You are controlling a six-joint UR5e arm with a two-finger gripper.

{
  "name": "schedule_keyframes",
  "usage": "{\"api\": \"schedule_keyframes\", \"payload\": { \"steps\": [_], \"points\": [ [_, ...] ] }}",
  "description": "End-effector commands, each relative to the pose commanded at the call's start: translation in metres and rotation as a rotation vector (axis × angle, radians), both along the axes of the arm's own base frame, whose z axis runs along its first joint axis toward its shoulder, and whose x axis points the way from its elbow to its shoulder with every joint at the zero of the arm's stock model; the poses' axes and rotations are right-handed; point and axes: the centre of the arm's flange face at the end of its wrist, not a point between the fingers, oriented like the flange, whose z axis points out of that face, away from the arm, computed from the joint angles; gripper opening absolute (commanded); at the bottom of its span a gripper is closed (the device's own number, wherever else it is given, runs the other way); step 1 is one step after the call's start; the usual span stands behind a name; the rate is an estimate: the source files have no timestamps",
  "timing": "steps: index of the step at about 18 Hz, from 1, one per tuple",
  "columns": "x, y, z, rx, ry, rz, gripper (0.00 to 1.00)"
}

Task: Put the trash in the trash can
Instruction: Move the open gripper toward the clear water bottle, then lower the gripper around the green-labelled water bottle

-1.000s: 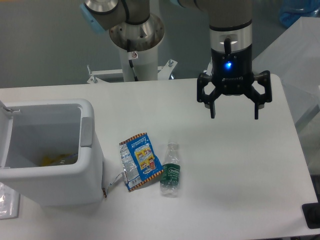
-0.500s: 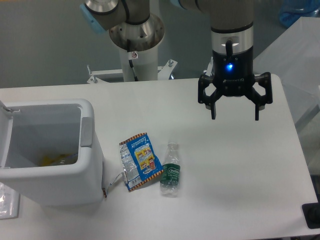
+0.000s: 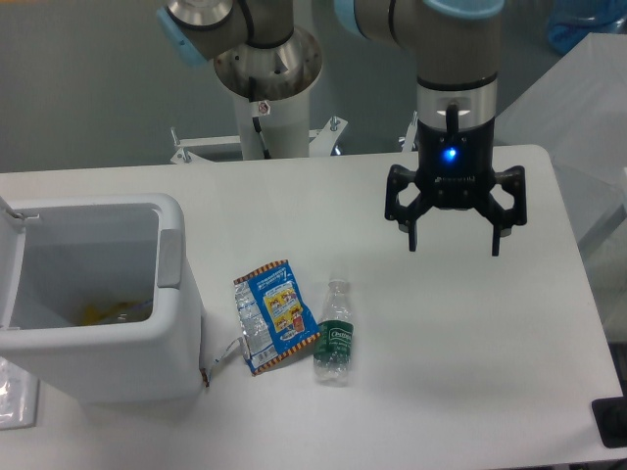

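A robot arm's tool (image 3: pixel 452 245) hangs above the white table (image 3: pixel 470 372), its two dark fingers spread wide with nothing between them. Compared with a second ago, it has dropped slightly lower and drifted a little left, toward the trash; this looks like the start of an approach, with no pickup made yet.

Both pieces of trash lie flat on the table, well apart from the tool, below and to its left. The bottle (image 3: pixel 335 336) is small, clear, smooth plastic with a green label, lying on its side with the cap pointing away from the camera. Just beside it, to the left, is the wrapper (image 3: pixel 273 315): crumpled, glossy blue foil with silver edges.

The trash can (image 3: pixel 171 294) stands at the left edge, a white boxy plastic bin with rounded corners, its lid open. Something yellow shows faintly inside.
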Motion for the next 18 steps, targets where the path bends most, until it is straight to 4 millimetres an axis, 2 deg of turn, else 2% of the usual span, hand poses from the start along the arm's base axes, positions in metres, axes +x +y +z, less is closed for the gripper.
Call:
{"api": "schedule_keyframes", "payload": {
  "steps": [3, 5, 8, 11, 13, 16, 18],
  "points": [
    [0.006, 0.001, -0.029, -0.001, -0.055, 0.045, 1.00],
    [0.012, 0.007, -0.040, 0.035, -0.094, 0.037, 1.00],
    [0.007, 0.017, -0.060, 0.091, -0.171, 0.073, 1.00],
    [0.001, 0.023, -0.088, 0.078, -0.225, 0.112, 1.00],
    [0.005, 0.036, -0.107, 0.075, -0.223, 0.093, 1.00],
    [0.007, 0.044, -0.125, 0.067, -0.245, 0.097, 1.00],
    [0.015, 0.059, -0.143, 0.048, -0.269, 0.077, 1.00]
  ]
}}
